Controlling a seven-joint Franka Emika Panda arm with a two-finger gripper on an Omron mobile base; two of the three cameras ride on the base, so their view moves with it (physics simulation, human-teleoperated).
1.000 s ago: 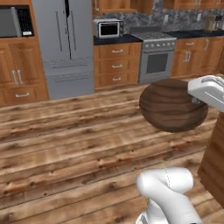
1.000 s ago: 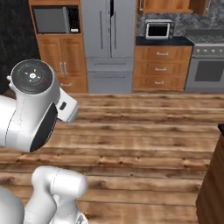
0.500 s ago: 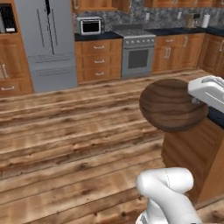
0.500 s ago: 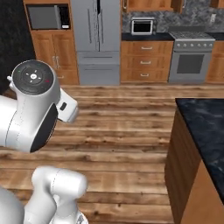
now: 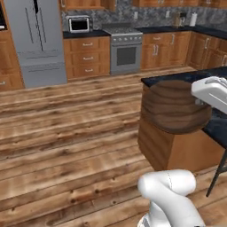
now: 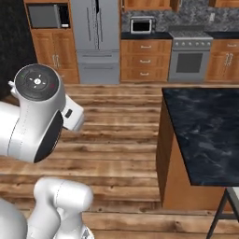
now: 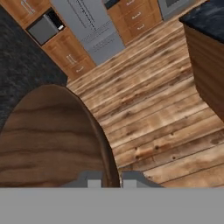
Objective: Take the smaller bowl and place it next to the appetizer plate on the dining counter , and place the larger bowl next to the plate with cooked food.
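Glossy white rounded arm (image 6: 35, 116) with a dark buttoned joint cap (image 6: 36, 80).

From my seat the light is even and fairly bright in all three views, with no single source I can pick out. The brown plank wooden floor (image 6: 116, 135) carries almost no cast shadows. The black marbled island counter top (image 6: 205, 130) shows a faint pale sheen, no hard glare. Everything is soft and low in detail; cabinet handles smear. In the hand view the shallow dark brown wood-grain bowl (image 7: 48, 140) is close, its grain blurred. I see no bending at the edges.
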